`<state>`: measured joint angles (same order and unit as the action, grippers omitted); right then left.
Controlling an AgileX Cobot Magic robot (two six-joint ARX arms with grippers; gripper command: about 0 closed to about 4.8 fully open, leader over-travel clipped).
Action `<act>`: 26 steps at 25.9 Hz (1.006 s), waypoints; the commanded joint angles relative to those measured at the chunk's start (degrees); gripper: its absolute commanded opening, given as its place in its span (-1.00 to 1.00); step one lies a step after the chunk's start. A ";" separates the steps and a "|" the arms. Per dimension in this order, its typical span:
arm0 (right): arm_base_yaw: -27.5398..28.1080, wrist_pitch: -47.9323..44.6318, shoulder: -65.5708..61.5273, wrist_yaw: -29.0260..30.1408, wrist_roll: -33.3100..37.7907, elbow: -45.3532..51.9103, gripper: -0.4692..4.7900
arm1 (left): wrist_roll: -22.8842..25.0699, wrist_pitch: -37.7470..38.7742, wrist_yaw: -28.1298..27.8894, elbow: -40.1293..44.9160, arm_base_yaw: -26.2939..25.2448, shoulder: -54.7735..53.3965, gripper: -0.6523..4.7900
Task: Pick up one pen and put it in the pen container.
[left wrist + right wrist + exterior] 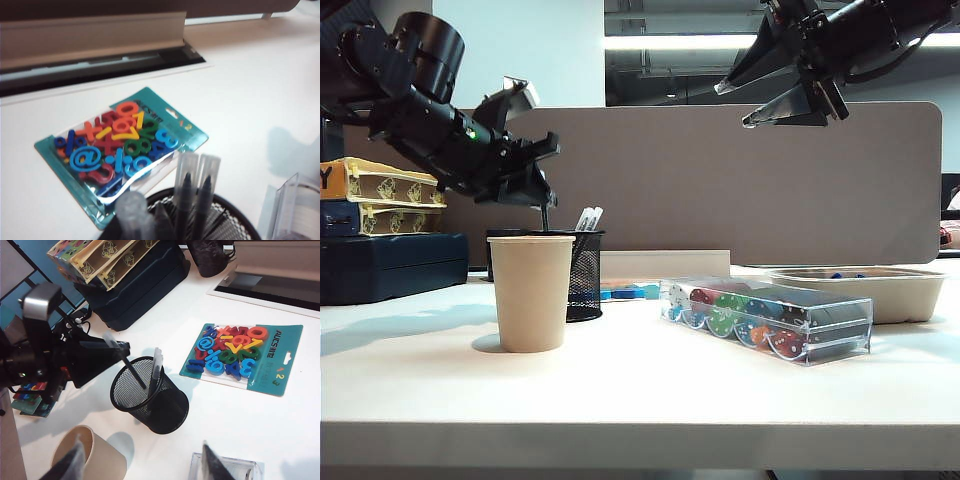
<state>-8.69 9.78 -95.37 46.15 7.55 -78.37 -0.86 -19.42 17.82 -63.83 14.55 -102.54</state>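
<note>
The table (640,385) is smooth, matt white. The container (150,395) is black wire mesh, and the pen (131,367) in it is dark, slim plastic with a dull sheen. The cup (531,292) is matt tan paper. Both grippers, left (107,347) and right (770,95), are black with a slight gloss. The chip case (770,318) is clear glossy plastic. The letter pack (242,357) is shiny film over bright plastic shapes. The tray (880,290) looks matt beige.

Pen container (584,275) half behind paper cup (530,292)
</note>
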 commanded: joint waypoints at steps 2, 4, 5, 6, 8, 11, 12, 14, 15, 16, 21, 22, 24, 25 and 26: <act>-0.04 0.48 0.33 -0.02 -1.07 -0.20 0.31 | 0.42 -0.77 -0.09 -0.52 0.07 -1.01 -0.78; -0.04 0.72 0.33 -0.07 -1.60 -0.20 0.31 | 0.42 -0.77 -0.07 -0.85 0.07 -1.51 -0.78; -0.04 0.74 0.33 -0.04 -1.60 -0.20 0.31 | 0.42 -0.81 -0.09 -1.05 0.07 -1.77 -0.78; -0.04 0.76 0.33 -0.04 -1.60 -0.20 0.31 | 0.42 -0.79 -0.07 -1.53 0.07 -2.21 -0.78; -0.04 0.76 0.33 -0.04 -1.60 -0.20 0.31 | 0.39 -0.68 -0.04 -2.12 0.07 -2.80 -0.78; -0.04 0.76 0.33 -0.04 -1.60 -0.20 0.31 | 0.42 -0.33 -0.04 -2.47 0.07 -2.91 -0.78; -0.04 0.76 0.33 -0.04 -1.60 -0.20 0.31 | 0.42 -0.26 -0.04 -2.49 0.07 -2.91 -0.78; -0.04 0.76 0.33 -0.07 -1.62 -0.20 0.31 | 0.42 0.13 -0.04 -2.54 0.07 -3.08 -0.78; -0.04 0.74 0.33 -0.07 -1.60 -0.20 0.31 | 0.42 0.15 -0.02 -2.54 0.07 -3.19 -0.78; -0.04 0.74 0.33 -0.07 -1.60 -0.20 0.31 | 0.42 0.15 0.20 -2.54 0.07 -3.23 -0.78; -0.04 0.76 0.33 -0.07 -1.60 -0.20 0.31 | 0.15 0.24 0.48 -2.56 0.15 -3.23 -0.68; -0.04 0.76 0.33 -0.07 -1.60 -0.20 0.31 | 0.11 0.28 1.88 -2.56 0.15 -3.23 -0.44; -0.04 0.76 0.33 -0.07 -1.60 -0.20 0.31 | -0.02 0.61 2.14 -2.56 0.15 -3.23 -0.40; -0.04 0.76 0.33 -0.07 -1.62 -0.20 0.31 | -0.02 0.68 2.16 -2.56 0.17 -3.23 -0.40; -0.04 0.76 0.33 -0.09 -1.60 -0.20 0.31 | -0.04 0.68 2.21 -2.56 0.17 -3.23 -0.40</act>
<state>-8.69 11.03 -95.37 46.11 6.31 -78.37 -1.02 -18.52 19.51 -66.02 14.68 -105.86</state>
